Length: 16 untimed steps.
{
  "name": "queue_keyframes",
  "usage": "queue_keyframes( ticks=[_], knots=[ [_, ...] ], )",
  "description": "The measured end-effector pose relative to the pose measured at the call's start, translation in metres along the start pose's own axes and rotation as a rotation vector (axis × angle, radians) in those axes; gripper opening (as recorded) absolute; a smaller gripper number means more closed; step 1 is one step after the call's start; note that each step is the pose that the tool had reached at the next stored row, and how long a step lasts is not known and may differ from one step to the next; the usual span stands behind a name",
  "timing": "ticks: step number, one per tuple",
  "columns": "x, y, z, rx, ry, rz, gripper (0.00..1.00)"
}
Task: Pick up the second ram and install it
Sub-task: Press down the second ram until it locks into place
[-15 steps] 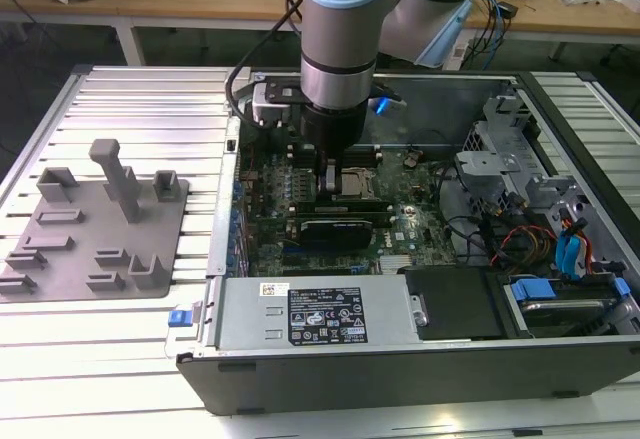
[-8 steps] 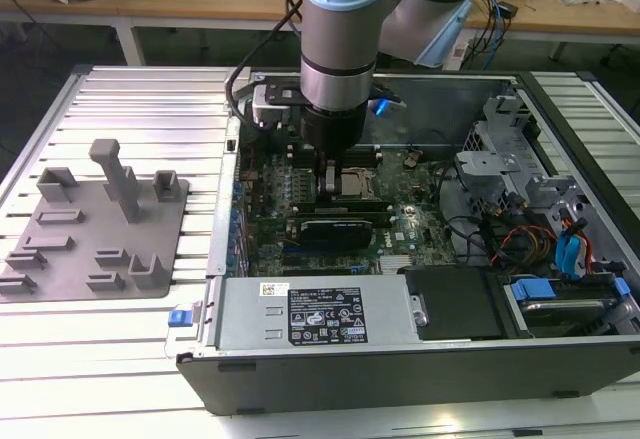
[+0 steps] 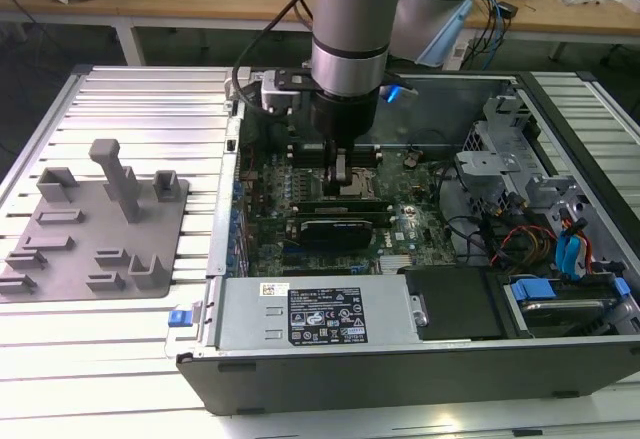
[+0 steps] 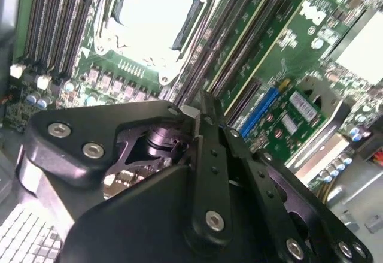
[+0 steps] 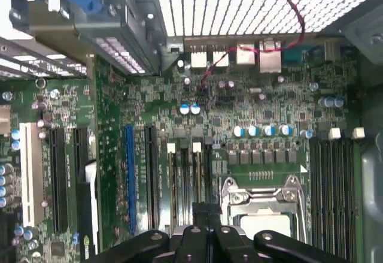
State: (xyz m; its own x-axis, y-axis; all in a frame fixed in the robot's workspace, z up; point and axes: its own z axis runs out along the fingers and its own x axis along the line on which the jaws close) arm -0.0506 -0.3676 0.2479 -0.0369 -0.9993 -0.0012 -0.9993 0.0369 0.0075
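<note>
Second ram [image 3: 338, 199] lies seated across the motherboard [image 3: 300, 174] in the exterior view, directly under the pincer [image 3: 339, 171], at 6 o'clock from it. Both wrist views show the pincer [image 4: 200, 116] [image 5: 203, 212] above memory slots [image 5: 185, 179]; it is clenched.

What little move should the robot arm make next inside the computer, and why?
Probably a small, slow press straight down. The gripper hangs low over the long slots beside the processor socket, inside the open case. I cannot see what lies under it, so gentle seems safest.
</note>
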Motion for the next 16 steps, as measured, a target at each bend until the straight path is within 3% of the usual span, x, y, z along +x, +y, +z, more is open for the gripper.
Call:
queue_keyframes(
  ticks=[3, 5, 16],
  knots=[
    [-0.0008, -0.0214, -0.0001, 0.0, -0.0001, 0.0, 0.08],
    [-0.001, -0.0276, -0.0001, 0.0, 0.0, 0.0, 0.08],
    [-0.001, -0.0269, -0.0001, 0.0074, -0.0004, 0.0, 0.08]
  ],
)
